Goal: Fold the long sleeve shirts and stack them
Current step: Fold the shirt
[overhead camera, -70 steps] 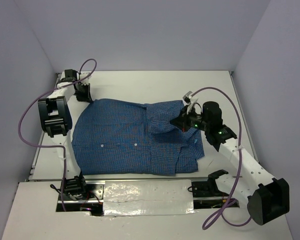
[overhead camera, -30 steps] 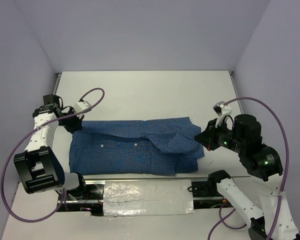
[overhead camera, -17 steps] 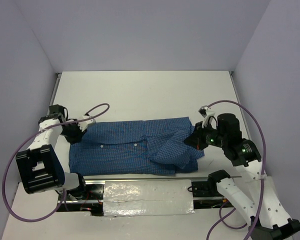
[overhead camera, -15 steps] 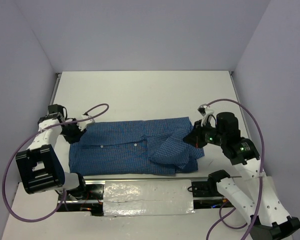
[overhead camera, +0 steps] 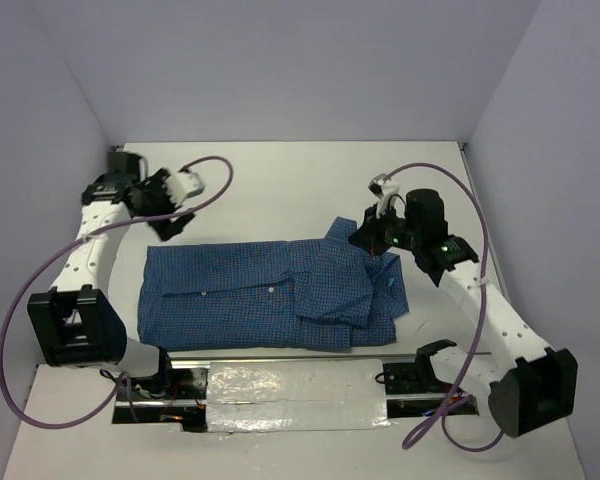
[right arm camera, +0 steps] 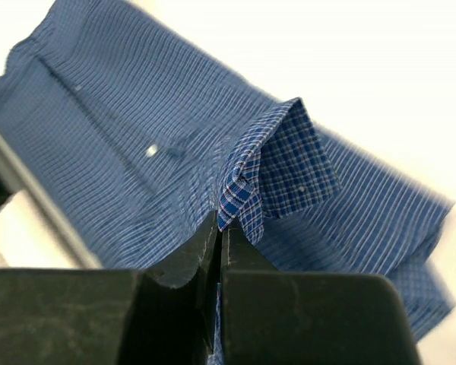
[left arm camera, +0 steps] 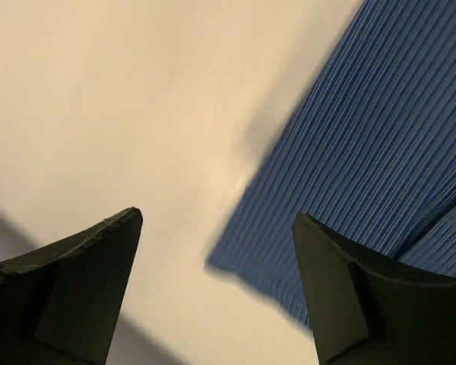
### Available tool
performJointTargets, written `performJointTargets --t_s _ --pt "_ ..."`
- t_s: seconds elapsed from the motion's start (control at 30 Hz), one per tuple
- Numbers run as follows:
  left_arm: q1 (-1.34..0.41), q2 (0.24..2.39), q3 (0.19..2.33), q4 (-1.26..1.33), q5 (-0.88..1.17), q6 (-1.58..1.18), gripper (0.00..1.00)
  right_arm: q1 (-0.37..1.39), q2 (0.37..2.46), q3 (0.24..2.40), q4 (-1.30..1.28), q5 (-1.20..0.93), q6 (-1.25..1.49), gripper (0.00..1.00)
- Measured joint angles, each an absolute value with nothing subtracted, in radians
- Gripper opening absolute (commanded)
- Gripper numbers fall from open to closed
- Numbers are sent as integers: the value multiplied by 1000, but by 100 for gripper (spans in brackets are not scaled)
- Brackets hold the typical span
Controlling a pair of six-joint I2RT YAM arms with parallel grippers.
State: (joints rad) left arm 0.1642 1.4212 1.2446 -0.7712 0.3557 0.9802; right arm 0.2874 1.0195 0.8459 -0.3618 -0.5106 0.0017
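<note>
Blue checked shirt (overhead camera: 250,295) lies flat at lower middle of the overhead frame. The right gripper (right arm camera: 216,224), pressed together, pinches a buttoned flap (right arm camera: 289,163) at its upper right; carrying it low across the body should keep the fold smooth. The left gripper (left arm camera: 216,220) is spread, empty. Its wrist view shows the shirt's corner (left arm camera: 243,262) lying flat; only overhead shows the outline.

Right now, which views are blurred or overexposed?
Left wrist: motion blur smears the shirt checks into streaks, and its edge is soft. Right wrist: the table is blown out white, the held flap fairly sharp. Top external: sharp except for the motion-blurred left gripper, evenly lit, soft shadows.
</note>
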Motion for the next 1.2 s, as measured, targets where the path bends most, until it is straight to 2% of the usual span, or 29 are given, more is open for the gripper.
performJointTargets --t_s 0.2,0.37,0.63,0.83,1.13,1.2 --pt "-219 1542 1454 -671 549 643 91 265 1185 846 -157 -555 -111 2" --pt "-356 1689 1528 -594 563 493 92 249 1348 870 -106 -537 -189 3" --pt "-341 1736 1528 -574 532 433 94 289 1379 841 -38 -413 -334 13" --pt "-297 1715 1481 -558 488 439 94 513 1339 746 -42 -330 -530 16" --pt "-289 1650 1426 -548 442 449 94 802 1218 643 -255 -208 -641 20" --pt "-289 1645 1420 -543 440 450 94 843 1213 639 -292 -193 -648 32"
